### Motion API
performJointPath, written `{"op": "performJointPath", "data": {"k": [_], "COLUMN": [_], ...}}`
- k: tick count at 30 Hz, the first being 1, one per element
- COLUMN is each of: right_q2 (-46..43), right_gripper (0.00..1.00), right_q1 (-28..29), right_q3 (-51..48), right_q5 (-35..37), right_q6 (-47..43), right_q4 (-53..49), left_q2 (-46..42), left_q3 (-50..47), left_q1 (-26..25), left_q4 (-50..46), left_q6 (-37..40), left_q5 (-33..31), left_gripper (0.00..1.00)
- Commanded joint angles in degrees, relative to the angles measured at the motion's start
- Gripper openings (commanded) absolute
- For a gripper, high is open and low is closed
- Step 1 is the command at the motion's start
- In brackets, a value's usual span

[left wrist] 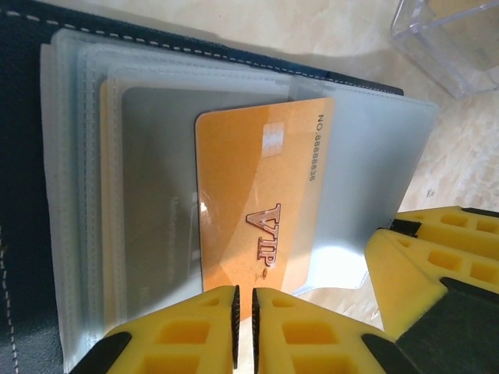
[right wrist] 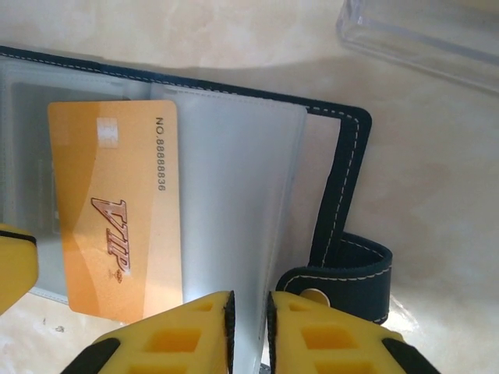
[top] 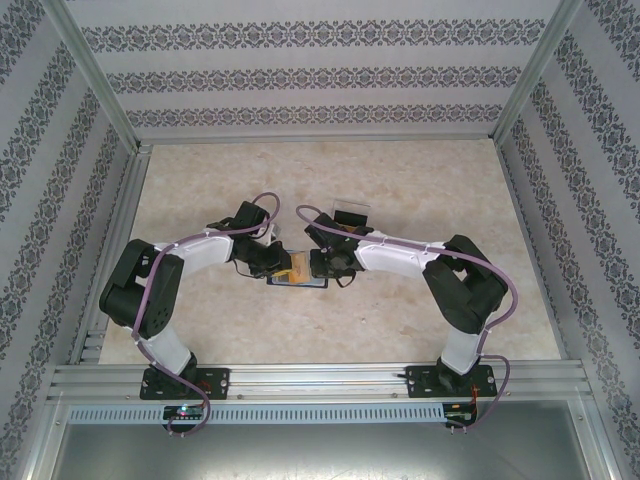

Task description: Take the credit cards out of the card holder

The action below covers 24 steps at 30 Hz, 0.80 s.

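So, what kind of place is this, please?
Probably a lab robot cell, not a home: an aluminium frame holds wallpapered walls around a marble-look tabletop, with left arm and right arm bolted at its edge.

Navy card holder (right wrist: 242,202) open flat, orange VIP credit card (right wrist: 117,210) across its clear sleeves

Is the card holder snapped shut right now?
No, the card holder lies open, its tab unfastened and an orange VIP card showing on the clear sleeves.
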Motion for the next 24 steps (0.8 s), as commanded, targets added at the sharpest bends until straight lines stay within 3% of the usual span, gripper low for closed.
{"op": "performJointPath", "data": {"k": [1,7,18,22,24], "right_q2": [1.22,1.12,2.60,4.95,6.38], "right_gripper": [0.23,0.26,0.26,0.21,0.11], "right_q1": [1.03,1.66,2.71,2.47,2.10], "right_q3": [3.15,4.73,6.81,7.27,7.22], "right_q5": [2.12,6.21,5.64,1.38,-0.68], "right_q6": [-1.34,-0.75,-1.38,-1.25,-0.63], "right_q4": [-1.67,-4.16,-3.45,-1.88,-1.38], "left_q2": [0.08,-1.23,-2.59,-2.83,-2.49], "left_q3": [-0.58,-1.57,-1.77,-1.90,-1.94], "left_q1": [0.28,0.31,0.36,0.40,0.36], "left_q4": [0.62,0.75,0.54,0.95,1.43], "left_q6": [-1.11,-2.16,-3.19,-3.30,-3.51], "left_q5": [-0.74,-2.62,-4.40,-4.19,-3.66], "left_gripper": [0.16,0.17,0.17,0.17,0.17]}}
